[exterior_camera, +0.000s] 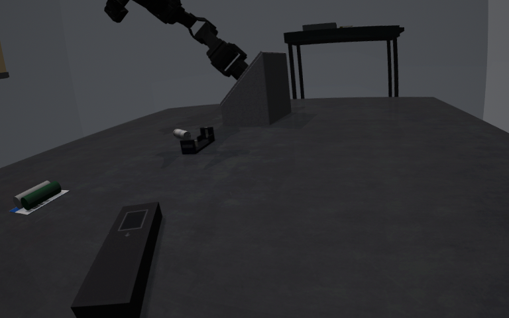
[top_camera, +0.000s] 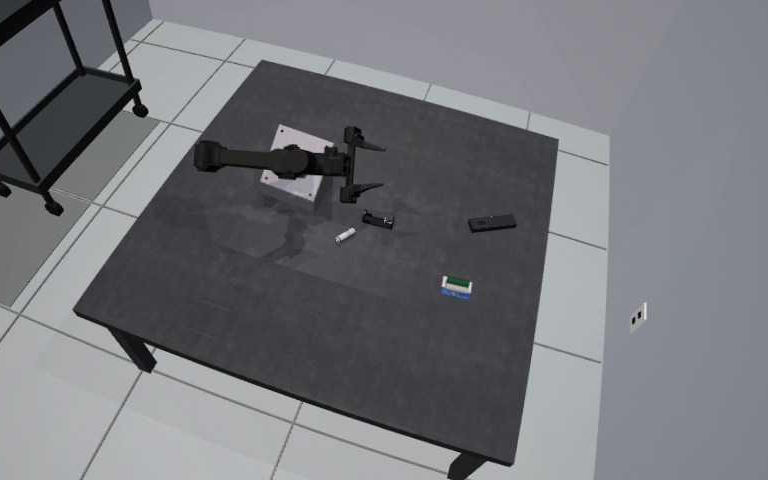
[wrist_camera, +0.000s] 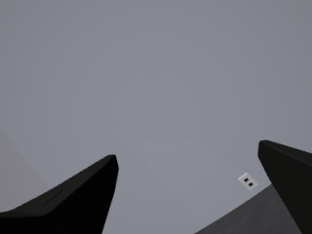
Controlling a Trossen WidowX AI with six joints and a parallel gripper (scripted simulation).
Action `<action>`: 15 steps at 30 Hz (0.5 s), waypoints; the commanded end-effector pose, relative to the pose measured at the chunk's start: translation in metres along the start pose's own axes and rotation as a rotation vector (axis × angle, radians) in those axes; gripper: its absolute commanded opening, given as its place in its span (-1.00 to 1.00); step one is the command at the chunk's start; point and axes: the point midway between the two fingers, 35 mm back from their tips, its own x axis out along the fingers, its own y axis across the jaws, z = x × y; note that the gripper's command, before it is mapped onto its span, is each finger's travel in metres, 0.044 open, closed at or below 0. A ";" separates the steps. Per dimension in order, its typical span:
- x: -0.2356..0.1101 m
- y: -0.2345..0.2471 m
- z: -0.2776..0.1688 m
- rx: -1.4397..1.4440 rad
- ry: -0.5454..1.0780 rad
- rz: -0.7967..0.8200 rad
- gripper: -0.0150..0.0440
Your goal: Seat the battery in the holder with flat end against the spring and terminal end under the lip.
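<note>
The white battery point(top_camera: 345, 235) point(exterior_camera: 181, 134) lies on its side on the table, outside the holder and close beside it. The black battery holder point(top_camera: 378, 220) point(exterior_camera: 203, 142) stands on the table with its two raised ends up, and no battery lies in it. Which end has the spring and which the lip is too small to tell. My gripper point(top_camera: 384, 167) point(wrist_camera: 187, 155) is open and empty, raised above the table near the arm's base. Its fingers stand wide apart in the wrist view, which shows mostly wall between them. The exterior view does not show the fingers.
A black box-like device point(top_camera: 493, 223) point(exterior_camera: 118, 256) lies on the table's far right in the top view. A green and white pair of cylinders point(top_camera: 457, 284) point(exterior_camera: 39, 195) rests on a blue and white card. The arm's sloped base block point(top_camera: 291, 189) point(exterior_camera: 248, 95) stands behind the holder.
</note>
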 end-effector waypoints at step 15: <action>-0.072 -0.122 -0.244 -0.851 1.413 -0.150 0.29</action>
